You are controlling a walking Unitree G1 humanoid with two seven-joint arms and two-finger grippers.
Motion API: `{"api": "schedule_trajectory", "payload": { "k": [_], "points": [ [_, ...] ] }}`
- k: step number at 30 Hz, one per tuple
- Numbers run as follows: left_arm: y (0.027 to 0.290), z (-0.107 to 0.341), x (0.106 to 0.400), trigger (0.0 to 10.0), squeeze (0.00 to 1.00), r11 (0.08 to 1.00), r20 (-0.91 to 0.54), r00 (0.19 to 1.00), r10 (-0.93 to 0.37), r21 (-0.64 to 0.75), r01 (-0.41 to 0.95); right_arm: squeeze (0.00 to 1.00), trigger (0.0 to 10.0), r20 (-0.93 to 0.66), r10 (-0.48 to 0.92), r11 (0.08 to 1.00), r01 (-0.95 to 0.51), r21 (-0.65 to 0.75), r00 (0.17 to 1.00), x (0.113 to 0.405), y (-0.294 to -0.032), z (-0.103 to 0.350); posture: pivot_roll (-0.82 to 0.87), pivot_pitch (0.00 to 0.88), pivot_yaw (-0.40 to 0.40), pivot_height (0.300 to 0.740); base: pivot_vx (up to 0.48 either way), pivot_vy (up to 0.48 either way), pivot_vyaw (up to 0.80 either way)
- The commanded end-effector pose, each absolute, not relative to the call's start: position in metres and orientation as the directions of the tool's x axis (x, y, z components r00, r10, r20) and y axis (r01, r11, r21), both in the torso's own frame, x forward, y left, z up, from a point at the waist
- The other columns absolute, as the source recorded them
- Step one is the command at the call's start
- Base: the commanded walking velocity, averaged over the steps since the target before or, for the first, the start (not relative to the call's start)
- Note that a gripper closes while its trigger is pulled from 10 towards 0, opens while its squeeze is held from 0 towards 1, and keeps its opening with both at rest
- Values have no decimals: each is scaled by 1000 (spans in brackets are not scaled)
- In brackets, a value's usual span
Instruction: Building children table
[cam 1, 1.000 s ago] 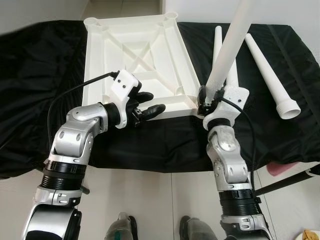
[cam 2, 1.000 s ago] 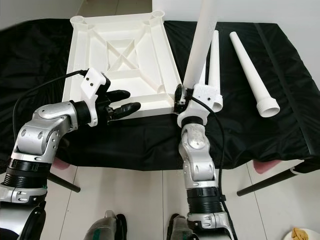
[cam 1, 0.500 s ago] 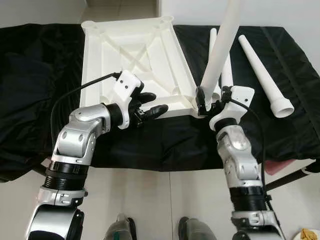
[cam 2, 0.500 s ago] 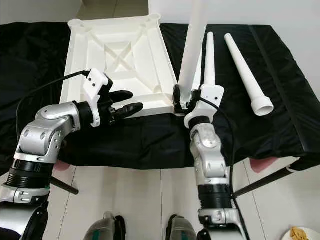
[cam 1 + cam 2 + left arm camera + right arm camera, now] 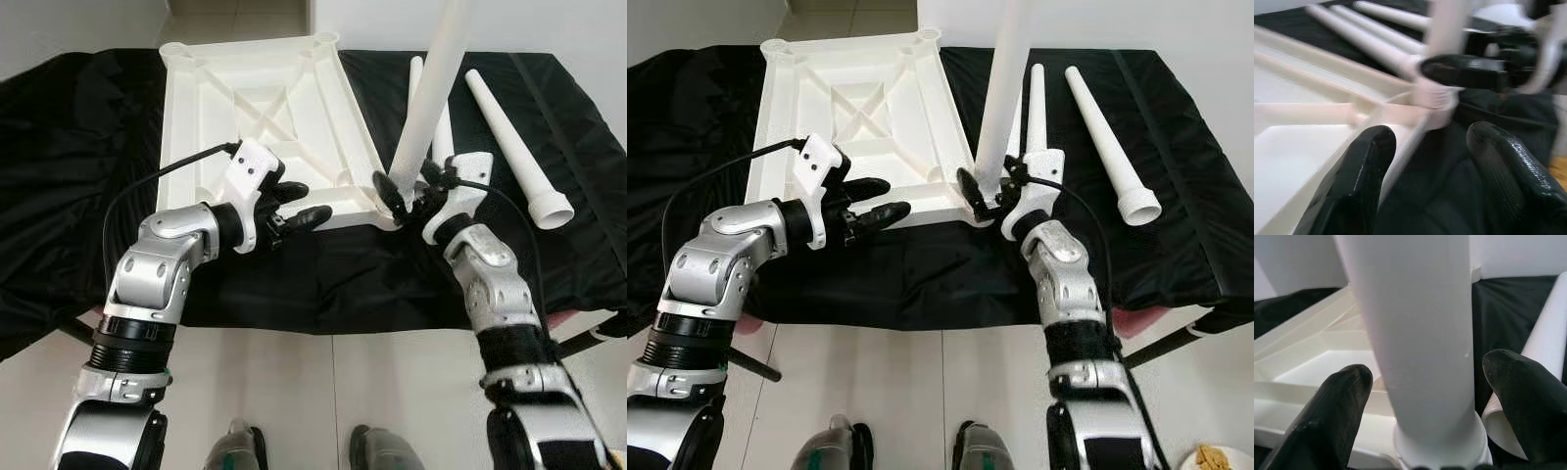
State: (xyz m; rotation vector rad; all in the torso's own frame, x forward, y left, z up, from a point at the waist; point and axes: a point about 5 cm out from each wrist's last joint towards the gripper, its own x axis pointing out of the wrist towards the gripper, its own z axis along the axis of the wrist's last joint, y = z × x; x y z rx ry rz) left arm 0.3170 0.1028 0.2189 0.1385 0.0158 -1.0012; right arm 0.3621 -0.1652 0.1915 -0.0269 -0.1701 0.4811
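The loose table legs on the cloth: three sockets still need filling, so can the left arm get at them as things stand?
Probably not. The left pincer sits at the tabletop's near edge, and the upright leg with the right pincer around it stands between it and the loose legs.
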Motion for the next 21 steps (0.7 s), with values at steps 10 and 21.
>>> {"api": "schedule_trajectory", "payload": {
  "k": [10,21],
  "points": [
    [103,220,315,10000,0,540,-78,548,-833,108,835,0,10000,109,528,849,-520,-93,842,381,-171,194,12,97,47,740,0,0,0],
    [101,219,313,10000,0,535,-85,544,-835,105,838,0,4627,71,561,826,-553,-111,825,389,-172,194,15,103,47,740,0,0,0]
  ]
}}
